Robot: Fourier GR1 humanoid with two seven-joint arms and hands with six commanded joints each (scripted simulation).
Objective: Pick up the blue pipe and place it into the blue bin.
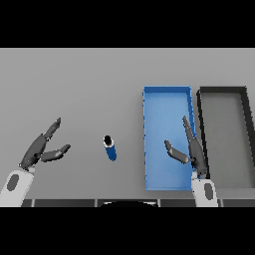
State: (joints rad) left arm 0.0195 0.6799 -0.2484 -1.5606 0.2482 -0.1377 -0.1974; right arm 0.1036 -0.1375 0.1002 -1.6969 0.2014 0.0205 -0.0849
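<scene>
Nearest us, our 2 hands hung over the grey surface point(74, 79), both with fingers spread and holding nothing: the left hand point(41, 148) at the left, the right hand point(191, 152) above the blue bin point(167, 90). Between them the blue pipe point(110, 148) stood alone, left of the bin. Farther right sat a black bin point(222, 90). We judged the left hand nearest; its fingers should straddle the pipe squarely before closing.

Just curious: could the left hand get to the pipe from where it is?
Probably yes. The left hand is open, and only bare table lies between it and the pipe. The bin is on the pipe's far side.
</scene>
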